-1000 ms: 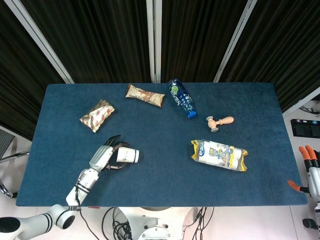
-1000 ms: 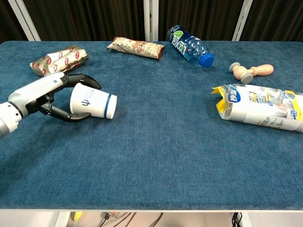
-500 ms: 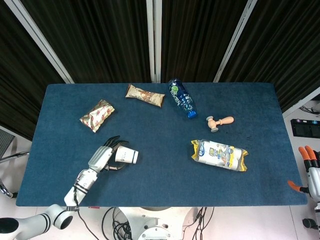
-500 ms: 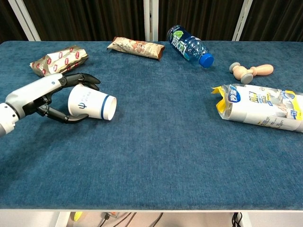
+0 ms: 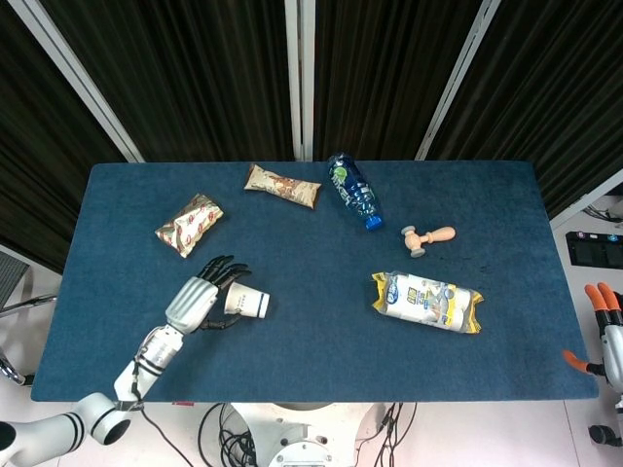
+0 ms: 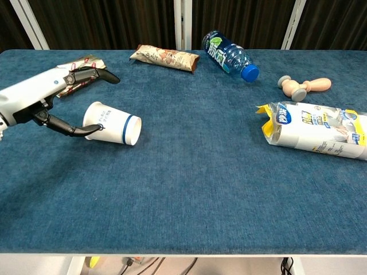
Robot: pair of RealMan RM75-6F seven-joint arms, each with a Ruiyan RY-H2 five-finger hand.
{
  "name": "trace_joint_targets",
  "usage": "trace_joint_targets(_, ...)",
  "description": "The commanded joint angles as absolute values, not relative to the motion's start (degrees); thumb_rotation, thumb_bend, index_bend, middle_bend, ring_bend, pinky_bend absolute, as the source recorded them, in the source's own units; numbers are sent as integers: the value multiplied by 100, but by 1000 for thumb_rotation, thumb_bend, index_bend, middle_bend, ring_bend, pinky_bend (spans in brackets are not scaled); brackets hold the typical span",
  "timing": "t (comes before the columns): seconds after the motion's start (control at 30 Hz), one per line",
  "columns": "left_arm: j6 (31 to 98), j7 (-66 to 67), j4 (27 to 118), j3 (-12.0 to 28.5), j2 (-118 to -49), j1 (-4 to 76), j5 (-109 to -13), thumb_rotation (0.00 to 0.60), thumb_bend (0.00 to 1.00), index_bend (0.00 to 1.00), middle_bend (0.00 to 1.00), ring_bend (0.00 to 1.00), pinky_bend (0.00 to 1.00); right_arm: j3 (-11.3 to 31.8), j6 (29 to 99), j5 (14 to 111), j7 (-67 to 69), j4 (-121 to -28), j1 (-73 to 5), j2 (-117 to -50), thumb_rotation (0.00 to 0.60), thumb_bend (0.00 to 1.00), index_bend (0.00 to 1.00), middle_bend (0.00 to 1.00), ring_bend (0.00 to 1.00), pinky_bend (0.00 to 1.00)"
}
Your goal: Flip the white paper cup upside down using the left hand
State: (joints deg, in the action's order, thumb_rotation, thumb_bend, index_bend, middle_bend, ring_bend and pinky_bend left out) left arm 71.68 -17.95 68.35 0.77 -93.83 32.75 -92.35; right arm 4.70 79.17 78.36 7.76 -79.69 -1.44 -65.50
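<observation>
The white paper cup point(image 6: 113, 122) is lying on its side left of the table's point(image 6: 218, 189) middle (mouth leftward), with the left hand point(image 6: 49, 97) spreading wide at its mouth, gripping nothing.

Matt white paper cup point(image 6: 112, 122) lies on napped blue cloth table point(image 6: 189, 172).

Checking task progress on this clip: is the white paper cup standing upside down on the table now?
No, the paper cup lies on its side on the table, beside the left hand, whose fingers are spread.
</observation>
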Motion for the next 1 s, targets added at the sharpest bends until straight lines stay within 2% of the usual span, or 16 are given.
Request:
trace_joint_targets(0.03,6157,900,8826,80,-8116,3602,-8927,600,262,152,48,0,0,513,8004,7797,609,-8013,-127,-6523,600,26,0,0,0,0)
trace_joint_targets(0.1,5884,1938,9548,160,-7856,3657,-8525,600,229,131,10,0,0,540,8059,7793,552,-8100,-119,-6473,600,26,0,0,0,0)
trace_joint_targets(0.23,5697,4092,10665,246,-7729,3736,-7412,600,216,118,9,0,0,597,8165,7780,518,-8274,-95,-6352,600,26,0,0,0,0)
trace_joint_targets(0.37,5764,5268,11035,401,-7979,3975,-6325,600,193,118,11,0,0,593,8162,7784,511,-8351,-90,-6292,600,26,0,0,0,0)
trace_joint_targets(0.73,6129,6674,10603,612,-8777,4761,-4642,600,189,118,89,0,0,559,8008,7746,611,-8245,-118,-6330,600,26,0,0,0,0)
trace_joint_targets(1.0,6252,6871,10322,550,-8957,5110,-4250,600,189,192,148,0,0,560,7945,7718,625,-8207,-141,-6341,600,26,0,0,0,0)
